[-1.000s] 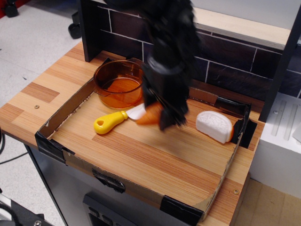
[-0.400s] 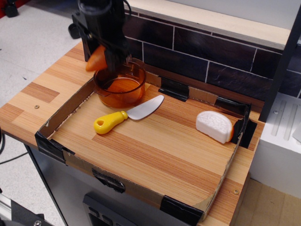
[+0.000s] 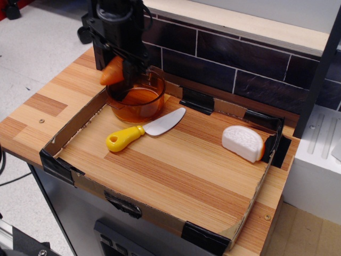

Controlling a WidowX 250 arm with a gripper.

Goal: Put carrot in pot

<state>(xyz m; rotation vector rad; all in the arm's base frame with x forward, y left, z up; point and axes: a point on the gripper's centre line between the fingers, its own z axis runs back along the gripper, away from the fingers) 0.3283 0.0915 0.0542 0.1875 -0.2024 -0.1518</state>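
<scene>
- One carrot is the whole story, and it's up in the air, pinched in the black gripper with its orange body poking out to the left side of the claw
- It hangs over the left rim of the pot (not centred over the opening as far as I can judge, more like over the near-left wall), so letting go right here could bounce it off the rim
- Claw is clamped on the carrot, the dark fingers run down beside it and reach toward the pot's inside, which looks like the setup for lowering it in before releasing
- Pot is translucent amber and looks empty, tucked in the back-left corner of the cardboard tray, so the arm has to work close to the tray wall and the dark post behind it
- Yellow-handled toy knife lies just in front of the pot, blade pointing up-right, not touching it from what I can see
- White half-round slice sits well apart on the right of the tray, out of the way
- My guess for what's needed: nudge right a bit over the pot's middle, drop lower, then open
</scene>
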